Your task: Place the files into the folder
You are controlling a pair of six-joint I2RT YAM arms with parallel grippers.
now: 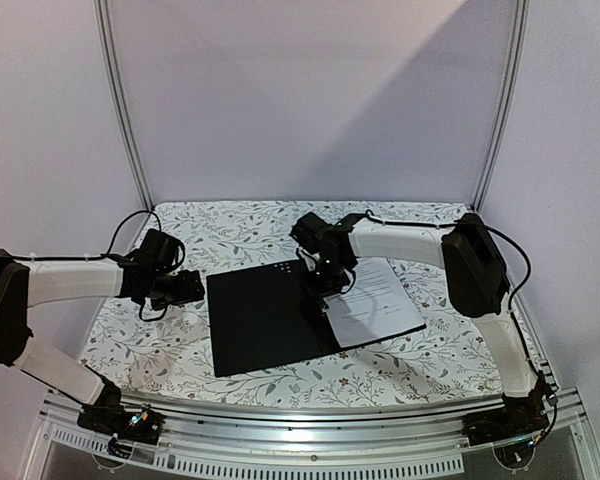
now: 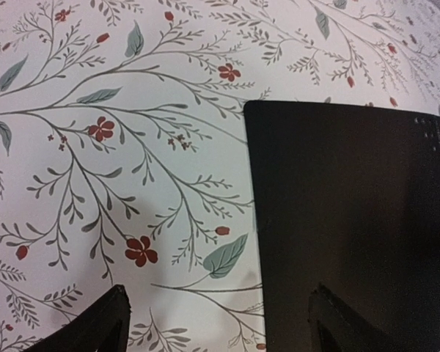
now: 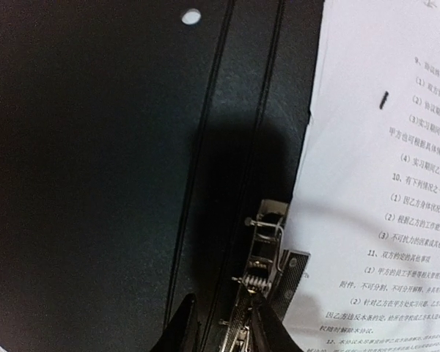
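Observation:
The folder (image 1: 260,320) lies open on the table, black inside up. It fills the right of the left wrist view (image 2: 352,220) and the left of the right wrist view (image 3: 95,183). White files with fine black text (image 1: 380,300) lie on its right half, also in the right wrist view (image 3: 381,183). The metal clip (image 3: 268,249) stands by the spine at the sheets' left edge. My right gripper (image 1: 318,290) is over the spine, its fingers closing on the clip's lever (image 3: 224,330). My left gripper (image 1: 195,288) is open and empty, straddling the folder's left edge (image 2: 220,323).
The table carries a white cloth with a floral print (image 1: 160,350). Metal frame posts (image 1: 125,110) and white walls stand at the back and sides. A metal rail (image 1: 310,435) runs along the near edge. A small punched hole (image 3: 191,16) shows in the folder.

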